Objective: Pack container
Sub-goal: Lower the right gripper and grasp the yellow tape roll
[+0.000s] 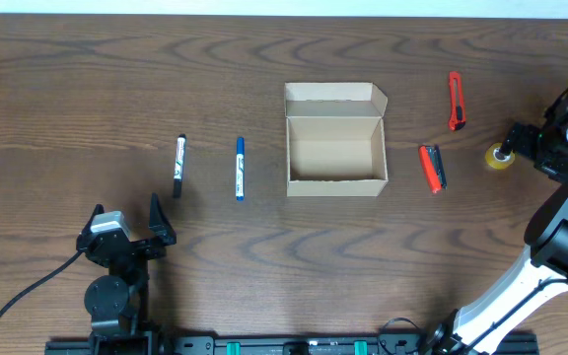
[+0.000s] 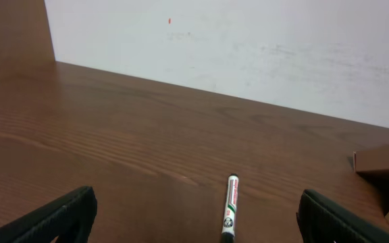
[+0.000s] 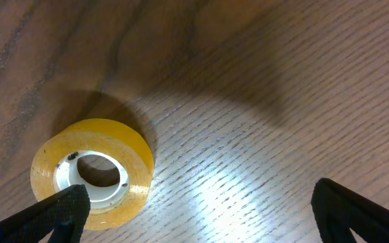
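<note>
The cardboard box (image 1: pixel 334 148) sits in the middle of the table (image 1: pixel 264 266). Its flap is folded back on the far side and its inside is bare.

Left of the box a blue marker (image 1: pixel 240 169) lies lengthwise, and a black marker (image 1: pixel 178 166) lies farther left. The blue marker is therefore between the black one and the box. The left gripper (image 2: pixel 196 198) is raised well above the table, far to the left of the box and a little left of the black marker. Its jaws are spread wide and hold nothing.

Just right of the box lies a short red and black tool (image 1: pixel 432 168). A red box cutter (image 1: pixel 455 101) lies beyond it, toward the far edge. Farther right is a yellow roll of tape (image 3: pixel 93 169), flat on the wood, with the short tool between it and the box. The right gripper (image 3: pixel 201 212) is over the roll, fully spread and empty. One finger (image 3: pixel 49 216) overlaps the roll's rim in the wrist view, and I cannot tell whether they touch.
</note>
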Tool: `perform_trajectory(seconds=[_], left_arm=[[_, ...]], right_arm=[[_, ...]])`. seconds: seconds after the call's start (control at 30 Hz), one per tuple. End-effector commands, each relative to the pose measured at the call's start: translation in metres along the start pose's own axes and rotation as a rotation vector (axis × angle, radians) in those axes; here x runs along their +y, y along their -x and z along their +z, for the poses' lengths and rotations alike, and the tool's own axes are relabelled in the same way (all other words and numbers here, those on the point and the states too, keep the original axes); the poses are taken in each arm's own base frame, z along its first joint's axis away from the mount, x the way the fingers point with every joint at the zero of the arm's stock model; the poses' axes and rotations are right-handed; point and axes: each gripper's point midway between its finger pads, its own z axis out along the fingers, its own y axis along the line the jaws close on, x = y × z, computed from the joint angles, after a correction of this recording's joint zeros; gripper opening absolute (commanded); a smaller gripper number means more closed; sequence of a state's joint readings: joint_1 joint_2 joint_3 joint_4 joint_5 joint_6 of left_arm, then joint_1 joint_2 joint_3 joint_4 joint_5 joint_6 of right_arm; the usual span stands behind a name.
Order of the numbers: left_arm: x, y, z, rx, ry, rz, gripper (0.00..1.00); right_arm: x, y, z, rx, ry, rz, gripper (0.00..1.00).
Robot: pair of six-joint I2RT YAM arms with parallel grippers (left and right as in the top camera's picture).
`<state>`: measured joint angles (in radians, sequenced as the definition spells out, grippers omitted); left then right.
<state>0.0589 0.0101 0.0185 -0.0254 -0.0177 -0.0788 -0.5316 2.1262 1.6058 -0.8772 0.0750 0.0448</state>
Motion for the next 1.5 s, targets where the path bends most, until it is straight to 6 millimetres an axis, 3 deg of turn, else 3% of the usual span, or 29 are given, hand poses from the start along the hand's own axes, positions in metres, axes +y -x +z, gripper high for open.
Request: perform_trajectory(seconds=[0.0,1.2,1.23,1.27,1.4,1.47], left_arm=[[0.002,-0.018,0.0,0.059,0.004,0.004,0.95],[0.002,-0.018,0.0,0.059,0.004,0.004,0.95],[0.002,-0.018,0.0,0.059,0.004,0.004,0.95],[0.002,-0.018,0.0,0.059,0.004,0.004,0.95],[0.002,-0.018,0.0,0.059,0.004,0.004,0.95],[0.002,-0.018,0.0,0.059,0.004,0.004,0.95]], right_arm=[[0.002,0.006,-0.001,-0.012,0.009,0.009,0.99],[0.005,-0.007,0.025,0.054,0.01,0.001,0.99],[0.005,-0.007,0.025,0.054,0.01,0.001,0.97],[0.005,-0.007,0.025,0.054,0.01,0.001,0.89],[0.005,-0.006,0.025,0.051,0.011,0.001,0.44],[0.005,-0.006,0.025,0.05,0.014,0.002,0.31]])
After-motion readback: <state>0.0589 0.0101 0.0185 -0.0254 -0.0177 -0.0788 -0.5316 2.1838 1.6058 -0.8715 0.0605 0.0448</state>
